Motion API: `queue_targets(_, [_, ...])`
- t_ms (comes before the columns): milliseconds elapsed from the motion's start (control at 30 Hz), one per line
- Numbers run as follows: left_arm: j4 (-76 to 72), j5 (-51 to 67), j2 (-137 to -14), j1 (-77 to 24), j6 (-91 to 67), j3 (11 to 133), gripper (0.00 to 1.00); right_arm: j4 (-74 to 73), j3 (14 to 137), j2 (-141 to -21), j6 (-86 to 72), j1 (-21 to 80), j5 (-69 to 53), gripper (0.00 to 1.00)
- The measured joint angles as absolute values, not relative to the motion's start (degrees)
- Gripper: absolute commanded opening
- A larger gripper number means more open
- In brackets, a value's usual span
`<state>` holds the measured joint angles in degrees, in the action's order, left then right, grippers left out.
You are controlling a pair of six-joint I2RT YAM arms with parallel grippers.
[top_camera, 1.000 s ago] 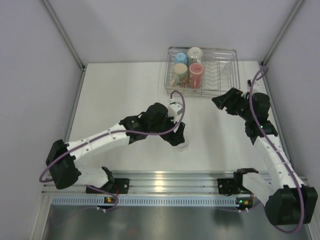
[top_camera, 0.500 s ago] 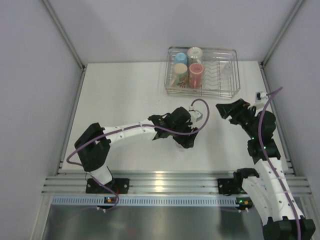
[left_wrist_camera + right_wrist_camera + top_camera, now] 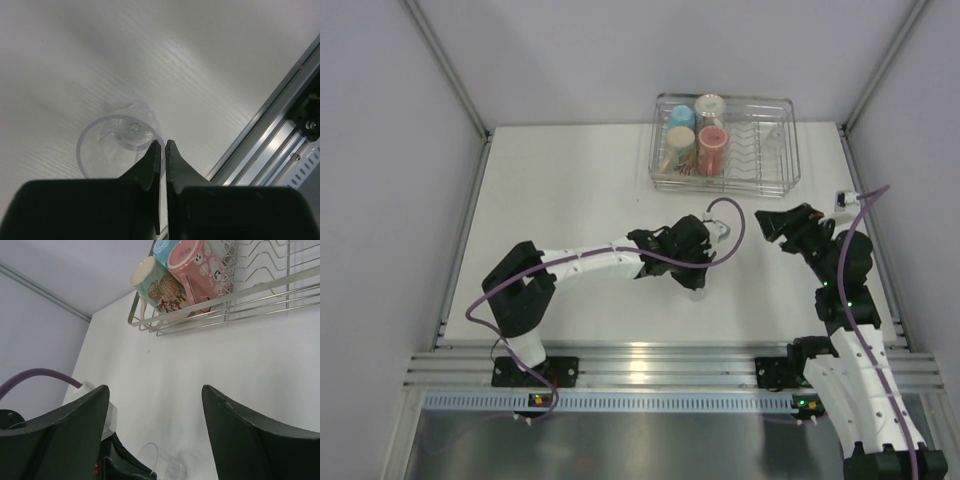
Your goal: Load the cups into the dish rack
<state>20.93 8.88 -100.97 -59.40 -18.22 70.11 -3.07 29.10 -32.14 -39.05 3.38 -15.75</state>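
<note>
Several cups [image 3: 710,148] already stand in the dish rack [image 3: 752,160] at the far edge, toward the right corner. One small clear glass [image 3: 117,145] sits out on the surface [image 3: 570,190], closer to the near edge. The left end effector [image 3: 161,146] pinches its wall (fingers almost pressed together). The right end effector [image 3: 154,390] hangs spread near the rack. Next, I'd guess, comes a lift and a carry to the rack's free space.

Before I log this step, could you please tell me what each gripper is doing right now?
Left gripper: shut on the clear glass, at its rim.
Right gripper: open, holding nothing.
</note>
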Motion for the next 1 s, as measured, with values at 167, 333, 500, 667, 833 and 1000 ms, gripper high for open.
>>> queue_targets(167, [20.40,7.70,-100.29,-59.42,-19.92,71.24,0.00,-2.92,28.49,-32.21,-39.11,3.38,-15.68,0.75])
queue_targets(333, [20.86,7.07,-98.91,-59.40,-21.80,71.22,0.00,-2.11,27.99,-32.80,-39.81,3.38,-16.75,0.76])
queue_targets(500, [18.55,7.51,-92.82,-58.57,-25.12,69.63,0.00,3.75,24.56,-32.80,-42.59,3.38,-21.45,0.79])
queue_targets(667, [3.53,15.97,-80.77,-51.22,-34.68,60.20,0.00,12.01,20.56,-32.99,-46.61,3.38,-26.74,0.85])
queue_targets(833, [-18.81,23.79,-74.54,-41.17,-49.91,50.11,0.00,21.98,18.20,-33.23,-50.83,3.38,-30.44,0.90])
queue_targets(1000, [-40.93,27.94,-74.85,-39.57,-64.64,45.28,0.00,33.85,16.03,-35.42,-55.83,4.78,-32.47,0.95])
